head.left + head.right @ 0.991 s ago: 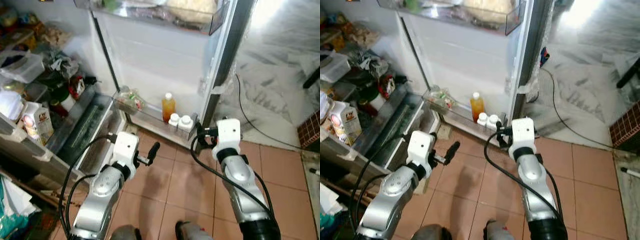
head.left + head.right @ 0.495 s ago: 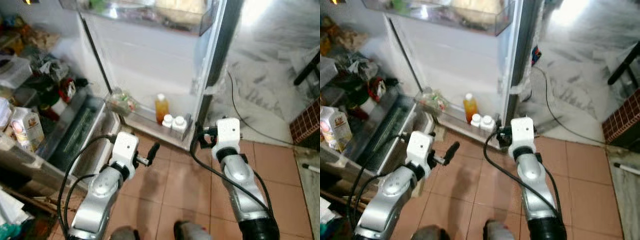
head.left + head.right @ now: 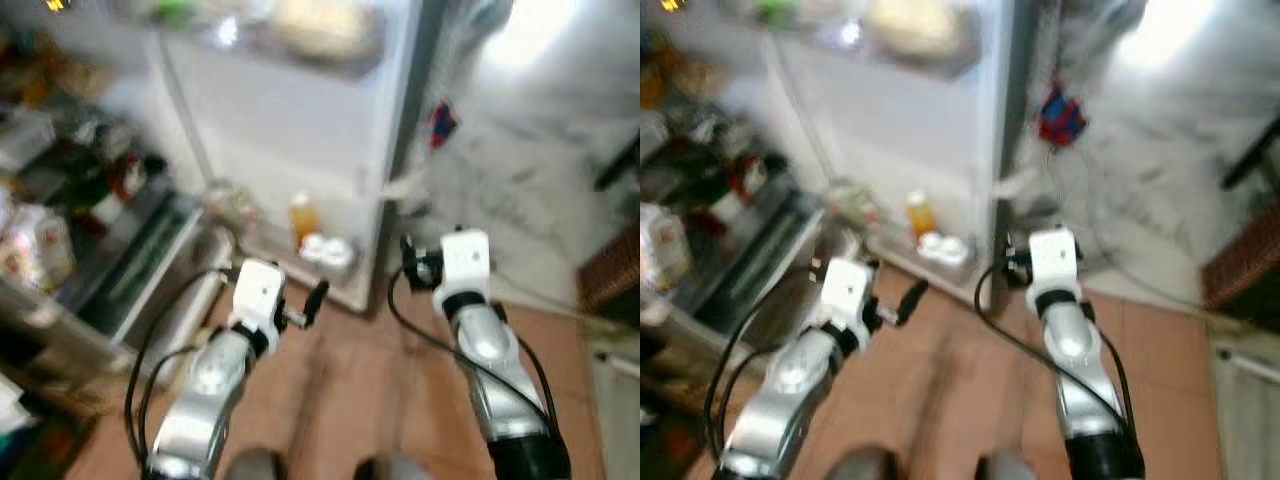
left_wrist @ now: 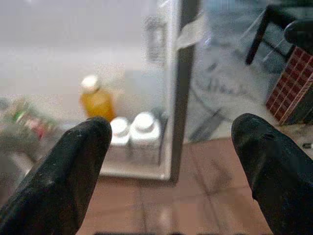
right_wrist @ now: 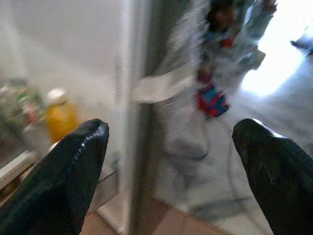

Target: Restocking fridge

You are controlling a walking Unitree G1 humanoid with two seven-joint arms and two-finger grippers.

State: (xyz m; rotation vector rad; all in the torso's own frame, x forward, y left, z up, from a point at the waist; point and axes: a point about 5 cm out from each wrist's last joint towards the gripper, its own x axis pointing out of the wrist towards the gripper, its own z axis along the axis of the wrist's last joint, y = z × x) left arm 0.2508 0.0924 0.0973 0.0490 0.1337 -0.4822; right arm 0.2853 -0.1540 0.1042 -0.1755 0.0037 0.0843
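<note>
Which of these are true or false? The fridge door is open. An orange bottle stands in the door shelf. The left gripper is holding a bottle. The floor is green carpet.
1. The fridge door is open. True.
2. An orange bottle stands in the door shelf beside two white-capped bottles. True.
3. The left gripper is holding a bottle. False: its fingers are apart and empty.
4. The floor is green carpet. False: it is reddish-brown tile.

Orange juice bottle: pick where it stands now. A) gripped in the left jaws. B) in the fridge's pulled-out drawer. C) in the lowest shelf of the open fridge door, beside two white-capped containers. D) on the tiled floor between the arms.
C: the orange juice bottle stands in the door shelf next to the two white-capped containers; the left gripper is open and holds nothing.
</note>
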